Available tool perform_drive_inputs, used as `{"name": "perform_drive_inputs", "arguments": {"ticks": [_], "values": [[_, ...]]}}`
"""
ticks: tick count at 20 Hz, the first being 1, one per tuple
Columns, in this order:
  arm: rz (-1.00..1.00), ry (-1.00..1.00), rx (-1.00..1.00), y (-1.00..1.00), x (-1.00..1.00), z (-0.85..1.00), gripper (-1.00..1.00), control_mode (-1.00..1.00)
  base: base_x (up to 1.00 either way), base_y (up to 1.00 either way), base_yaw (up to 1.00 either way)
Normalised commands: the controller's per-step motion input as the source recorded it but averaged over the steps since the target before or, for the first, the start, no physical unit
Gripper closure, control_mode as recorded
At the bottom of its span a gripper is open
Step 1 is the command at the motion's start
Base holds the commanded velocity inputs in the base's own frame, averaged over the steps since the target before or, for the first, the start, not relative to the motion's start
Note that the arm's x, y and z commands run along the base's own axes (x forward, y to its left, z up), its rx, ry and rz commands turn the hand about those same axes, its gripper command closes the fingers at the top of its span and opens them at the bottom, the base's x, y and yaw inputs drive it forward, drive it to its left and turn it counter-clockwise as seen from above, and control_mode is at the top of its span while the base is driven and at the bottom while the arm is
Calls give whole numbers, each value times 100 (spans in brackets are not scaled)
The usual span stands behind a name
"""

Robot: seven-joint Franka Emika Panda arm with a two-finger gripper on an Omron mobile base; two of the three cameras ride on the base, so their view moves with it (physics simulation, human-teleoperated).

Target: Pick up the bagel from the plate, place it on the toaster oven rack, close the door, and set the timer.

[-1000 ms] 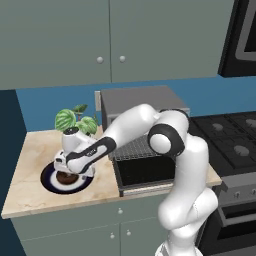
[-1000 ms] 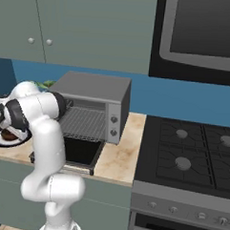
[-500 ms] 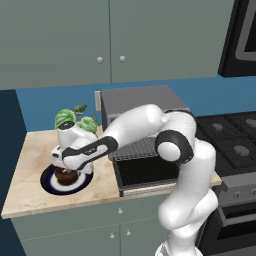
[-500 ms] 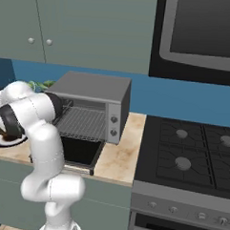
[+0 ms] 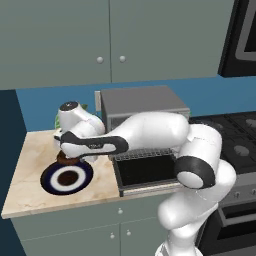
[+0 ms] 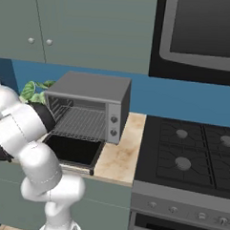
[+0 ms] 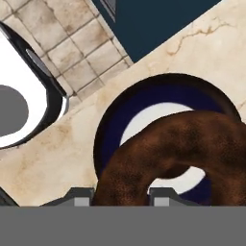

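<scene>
Left base view: you are seeing the gripper [image 5: 66, 158] lifting off the plate [image 5: 50, 186] with the bagel [image 5: 64, 158], which a second ago lay on it.
Right base view: the toaster oven [image 6: 88, 106] is standing with its door [image 6: 72, 152] down and rack [image 6: 83, 123] bare.
Hand view: the fingers are pinching the bagel [image 7: 168, 158], narrowly parted; the pick is looking done.

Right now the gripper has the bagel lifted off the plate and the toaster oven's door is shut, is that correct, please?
Not quite: the door is open, folded down in front of the toaster oven, as the right base view shows, with the rack exposed. The rest holds: the gripper grips the bagel above the plate.
</scene>
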Motion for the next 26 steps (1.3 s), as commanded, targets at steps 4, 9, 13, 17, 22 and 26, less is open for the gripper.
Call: {"name": "perform_drive_inputs", "arguments": {"ticks": [4, 9, 13, 17, 22, 26], "values": [[-10, 0, 0, -43, -22, 69, 100, -100, 0, 0, 0], [-8, 0, -6, -85, -44, 37, 100, -100, 0, 0, 0], [-3, 0, -12, -100, -36, 1, 100, -100, 0, 0, 0], [0, 0, -9, -100, -6, 3, 100, -100, 0, 0, 0], [0, 0, 0, -93, 0, 15, 100, -100, 0, 0, 0], [0, 0, 0, -80, 7, 3, 100, -100, 0, 0, 0]]}}
